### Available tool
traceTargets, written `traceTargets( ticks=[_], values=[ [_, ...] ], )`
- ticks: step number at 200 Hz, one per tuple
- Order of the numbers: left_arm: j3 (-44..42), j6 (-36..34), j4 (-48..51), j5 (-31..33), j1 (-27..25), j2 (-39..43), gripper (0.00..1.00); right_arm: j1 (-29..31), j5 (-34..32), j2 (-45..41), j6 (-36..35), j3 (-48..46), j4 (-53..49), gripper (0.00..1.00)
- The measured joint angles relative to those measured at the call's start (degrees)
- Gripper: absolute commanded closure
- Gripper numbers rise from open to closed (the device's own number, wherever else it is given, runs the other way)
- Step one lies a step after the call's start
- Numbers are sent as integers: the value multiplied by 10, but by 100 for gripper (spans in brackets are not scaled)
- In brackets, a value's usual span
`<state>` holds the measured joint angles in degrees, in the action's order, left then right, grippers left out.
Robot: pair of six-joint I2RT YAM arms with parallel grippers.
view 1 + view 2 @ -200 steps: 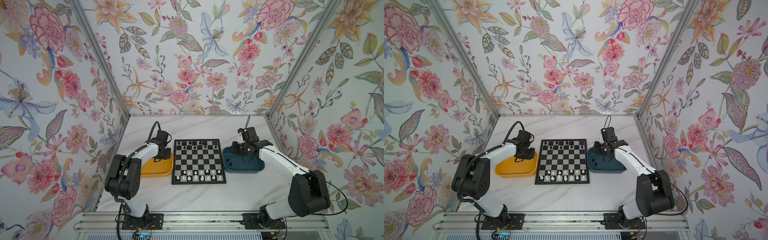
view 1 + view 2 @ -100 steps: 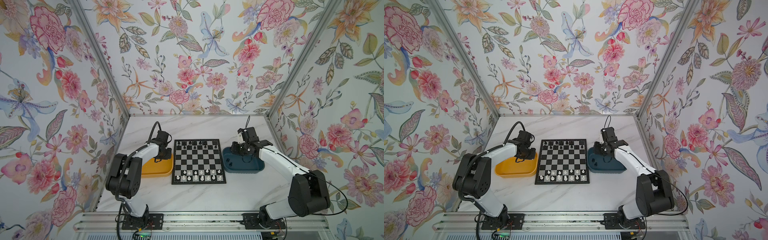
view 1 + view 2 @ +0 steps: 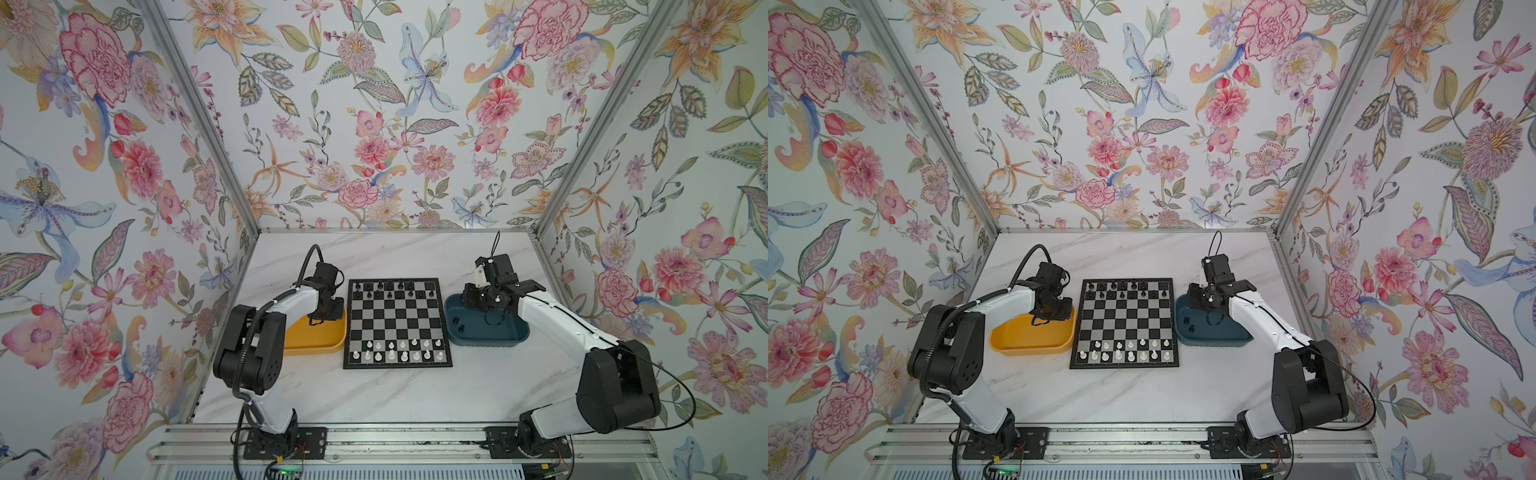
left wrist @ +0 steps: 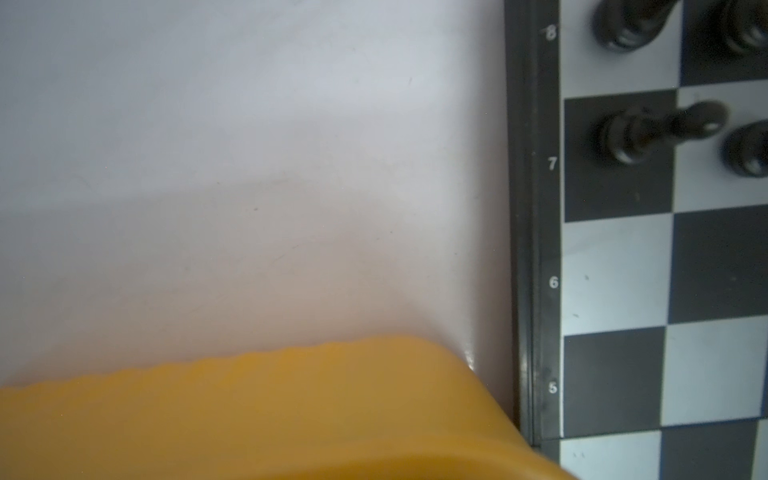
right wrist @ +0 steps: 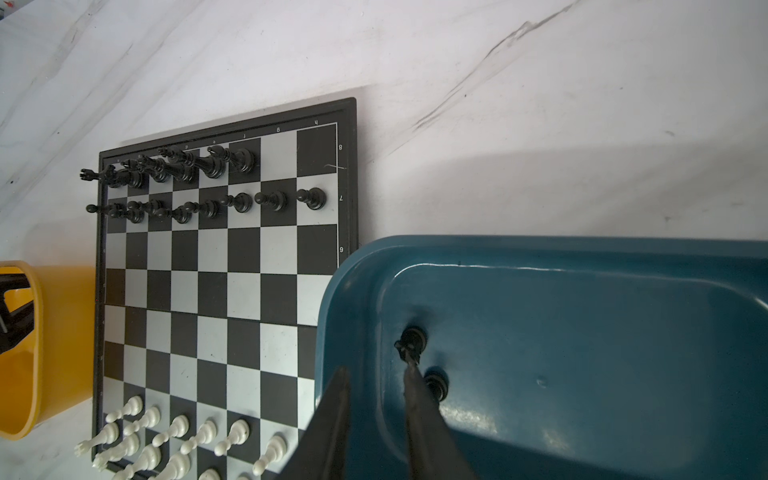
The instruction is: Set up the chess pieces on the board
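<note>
The board point(image 3: 397, 322) lies mid-table, with black chess pieces point(image 3: 388, 289) along its far two rows and white chess pieces point(image 3: 395, 351) along the near two. My right gripper point(image 5: 376, 365) hangs over the dark blue tray point(image 3: 486, 334), open by a narrow gap with nothing between its fingers. The fingertips are well above a black piece point(image 5: 411, 343) on the tray floor, and a second black piece point(image 5: 436, 386) stands just behind it. My left gripper point(image 3: 322, 318) dips into the far right corner of the yellow tray point(image 3: 316, 343). Its fingers are hidden.
The yellow tray's rim point(image 4: 249, 415) nearly touches the board's left border point(image 4: 536, 249). The blue tray's rim point(image 5: 332, 311) overlaps the board's right edge in the right wrist view. Floral walls close in on three sides. Marble tabletop point(image 3: 374, 399) stretches in front of the board.
</note>
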<state>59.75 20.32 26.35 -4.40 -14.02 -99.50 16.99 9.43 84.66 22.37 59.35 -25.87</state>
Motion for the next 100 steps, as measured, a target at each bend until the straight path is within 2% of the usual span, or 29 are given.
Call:
traceTargets(
  ticks=[100],
  values=[
    [0,-4,3,-1,0,-5,93,0,0,0,0,0,0,75]
  ],
)
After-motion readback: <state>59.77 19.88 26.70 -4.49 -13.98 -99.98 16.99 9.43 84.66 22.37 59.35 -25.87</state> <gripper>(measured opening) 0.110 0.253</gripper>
